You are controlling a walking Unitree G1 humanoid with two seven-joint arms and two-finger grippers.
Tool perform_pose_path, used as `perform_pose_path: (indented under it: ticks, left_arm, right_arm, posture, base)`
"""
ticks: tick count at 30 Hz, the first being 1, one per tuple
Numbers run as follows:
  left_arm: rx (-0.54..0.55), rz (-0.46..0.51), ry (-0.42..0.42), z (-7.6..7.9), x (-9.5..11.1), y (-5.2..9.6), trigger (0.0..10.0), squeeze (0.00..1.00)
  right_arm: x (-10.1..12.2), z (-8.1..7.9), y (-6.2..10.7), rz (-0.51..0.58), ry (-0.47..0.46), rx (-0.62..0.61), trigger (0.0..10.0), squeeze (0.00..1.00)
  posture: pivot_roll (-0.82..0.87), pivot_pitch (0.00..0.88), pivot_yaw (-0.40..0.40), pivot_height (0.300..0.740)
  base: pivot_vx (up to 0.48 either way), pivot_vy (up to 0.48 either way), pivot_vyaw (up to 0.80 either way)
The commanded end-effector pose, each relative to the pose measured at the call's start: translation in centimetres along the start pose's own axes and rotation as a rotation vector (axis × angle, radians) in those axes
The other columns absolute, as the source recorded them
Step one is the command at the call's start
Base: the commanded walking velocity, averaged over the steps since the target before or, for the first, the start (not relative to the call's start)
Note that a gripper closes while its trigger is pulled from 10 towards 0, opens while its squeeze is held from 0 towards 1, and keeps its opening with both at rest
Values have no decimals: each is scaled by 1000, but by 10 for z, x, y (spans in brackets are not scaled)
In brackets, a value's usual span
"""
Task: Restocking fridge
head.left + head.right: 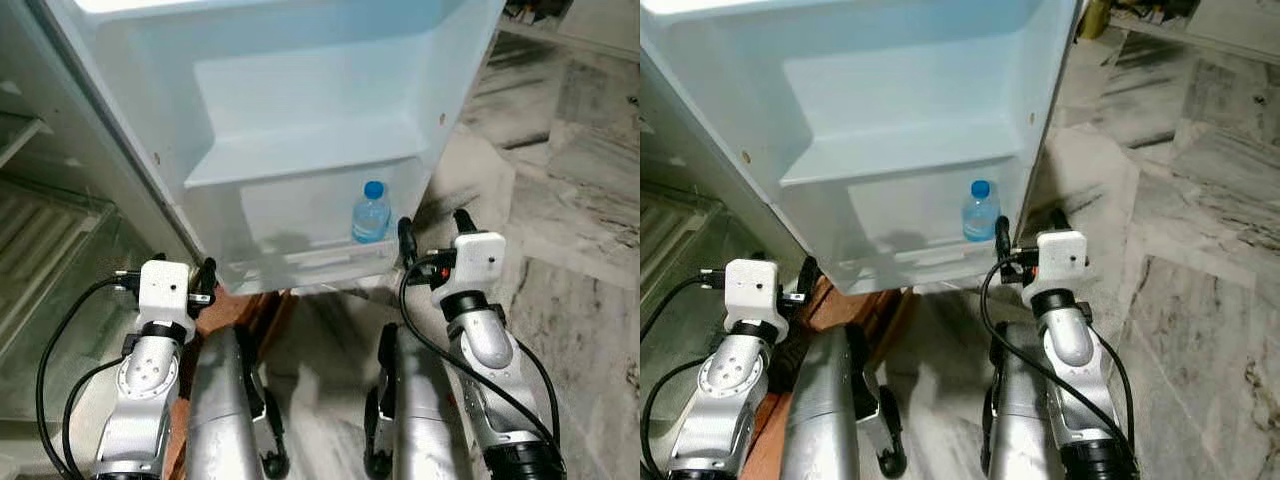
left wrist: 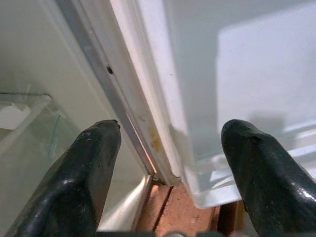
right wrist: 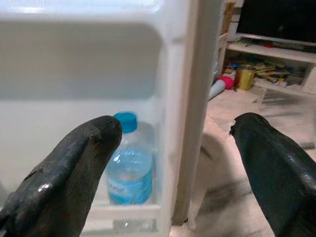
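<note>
Your water bottle (image 1: 371,213) stands upright, blue cap up, in the fridge door's lower shelf (image 1: 300,262), just ahead of your right gripper (image 3: 173,143), whose fingers are spread wide and empty.

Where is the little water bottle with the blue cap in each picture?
Left eye view: water bottle in the lowest door shelf, right end.
Right eye view: same shelf, just left of the right gripper.
Left wrist view: not in it.
Right wrist view: bottle beside one black finger.
Shared landmark: the fridge door edge.
</note>
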State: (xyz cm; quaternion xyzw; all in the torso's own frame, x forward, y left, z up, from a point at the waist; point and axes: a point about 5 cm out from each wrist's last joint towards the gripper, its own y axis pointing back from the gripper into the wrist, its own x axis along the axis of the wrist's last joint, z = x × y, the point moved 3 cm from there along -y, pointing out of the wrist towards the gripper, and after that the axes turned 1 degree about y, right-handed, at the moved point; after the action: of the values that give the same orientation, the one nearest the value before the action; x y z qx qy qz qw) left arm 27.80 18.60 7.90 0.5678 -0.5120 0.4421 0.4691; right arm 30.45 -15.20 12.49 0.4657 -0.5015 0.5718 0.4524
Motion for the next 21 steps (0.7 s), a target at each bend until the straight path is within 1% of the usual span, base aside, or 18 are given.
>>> perform_pose_path:
  ticks: [1,4,10,14,20,21]
  left_arm:
    - [9,-11,-4,-1,-4,3,10000,0]
    - [11,-6,-4,0,-3,2,10000,0]
    - [19,6,-14,-3,-1,-1,10000,0]
    - [30,6,-15,-4,-1,-3,10000,0]
    - [24,2,-12,1,-3,-3,10000,0]
    - [28,-17,-1,1,-9,-1,10000,0]
  right_arm:
    - [-2,9,-2,-23,-8,-49,10000,0]
    - [-3,13,-4,-37,-17,-73,10000,0]
    - [-1,13,-7,-36,-13,-68,10000,0]
    - [-3,15,-6,-47,-10,-76,10000,0]
    - [-6,14,-8,-57,-16,-79,10000,0]
    - [-9,14,-6,-65,-21,-83,10000,0]
  posture:
    - [69,113,32,576]
    - [70,115,33,591]
    - [66,119,33,626]
    - [64,120,32,651]
    - [60,119,30,686]
    - [46,116,33,691]
  base:
    - [0,0,0]
    - [0,0,0]
    - [0,0,0]
    - [0,0,0]
    - [0,0,0]
    - [0,0,0]
